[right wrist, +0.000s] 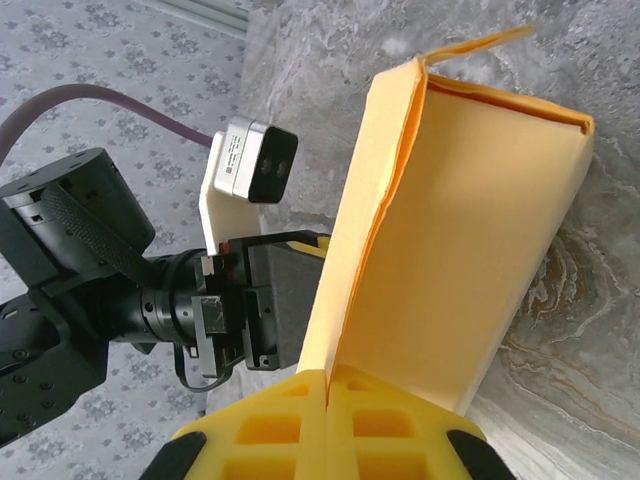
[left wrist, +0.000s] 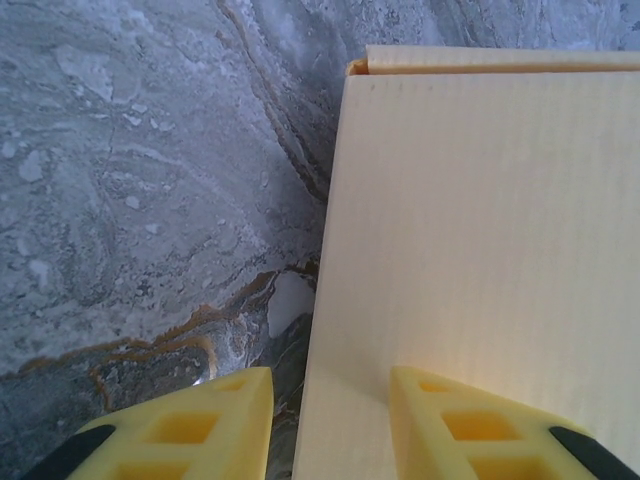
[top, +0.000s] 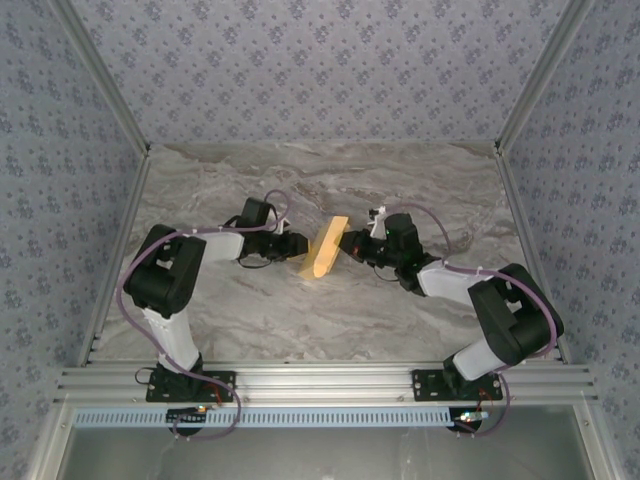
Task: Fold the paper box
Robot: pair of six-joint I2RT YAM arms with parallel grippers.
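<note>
A yellow-orange thin cardboard paper box [top: 325, 250], partly folded, is held edge-up between the two grippers, above a grey veined marble tabletop [top: 300, 320]; whether it touches the marble cannot be told. The right gripper [right wrist: 328, 385] is seen with its yellow jaws pressed together, and the box's near corner is pinched in the seam between them. Ahead of these jaws a broad smooth panel rises. A thin second layer is splayed slightly off its left edge, and a folded rim is formed across the far end, with one flap tip projecting beyond it. The left gripper [left wrist: 325, 390] is seen with its jaws spread. The panel's long straight edge runs down between them, one jaw is laid on the panel's face, and the other is left beside it over the marble. Bare marble is seen to the left of and beyond these jaws. Around both arms the tabletop lies open up to the blue patterned walls [top: 60, 150].
</note>
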